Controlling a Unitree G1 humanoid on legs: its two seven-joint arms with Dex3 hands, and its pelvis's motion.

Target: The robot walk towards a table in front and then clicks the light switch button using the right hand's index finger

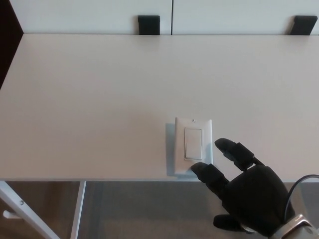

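The right hand [249, 191] is seen low at the near edge of the white table [99, 99], its fingers spread apart and nothing held between them; the thumb is tucked below the palm, off the table edge. The light switch [193, 145] lies flat on the table just ahead of and slightly to the left of the hand, close to the near edge, with its rocker button [193, 144] in the middle of the plate. The index finger [207, 173] is placed at the lower right corner of the plate, below the rocker rather than on it, and whether contact is made with the plate cannot be told. The other finger [234, 152] is held out to the right, clear of the plate. Several failures can be foreseen from here. If the finger is pressed down where it lies, only the plate's frame is likely to be struck and the rocker left untoggled. Because the switch appears to sit loose near the edge, it may be pushed forward or skewed by a slanted push, or tipped off the table by a drag toward the robot. The left hand is not shown.
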